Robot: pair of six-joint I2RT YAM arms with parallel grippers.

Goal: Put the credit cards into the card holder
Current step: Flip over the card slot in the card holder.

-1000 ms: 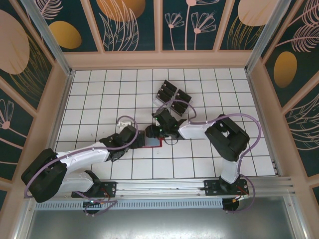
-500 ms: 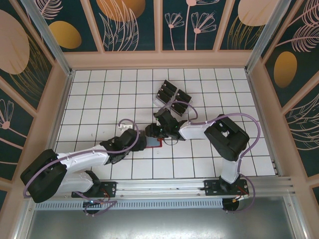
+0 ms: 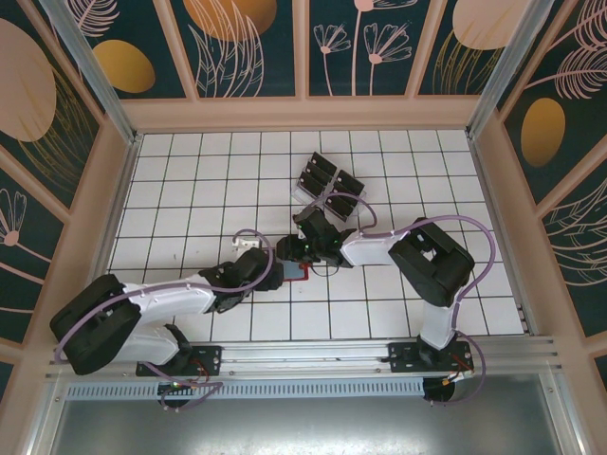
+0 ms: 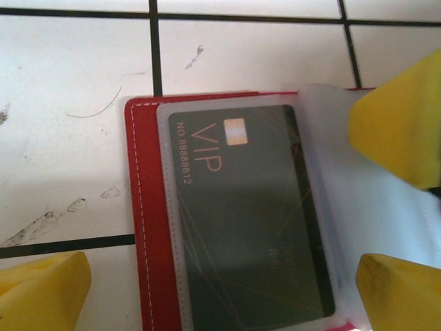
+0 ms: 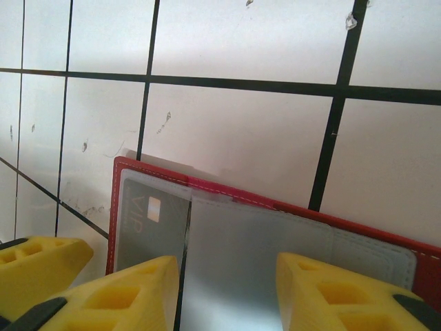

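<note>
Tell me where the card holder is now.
In the top view the card holder lies open mid-table, where the left arm and right arm meet, just short of the rack of black cards.

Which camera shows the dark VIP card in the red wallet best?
Left wrist: the dark rectangular VIP card lies close and nearly whole inside the red folding wallet, lettering readable. Right wrist shows a foreshortened end; top external, too small to tell.

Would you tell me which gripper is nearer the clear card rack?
Right. The right gripper is over the card holder, in front of the rack; the left gripper is at the holder's left side, farther off.
</note>
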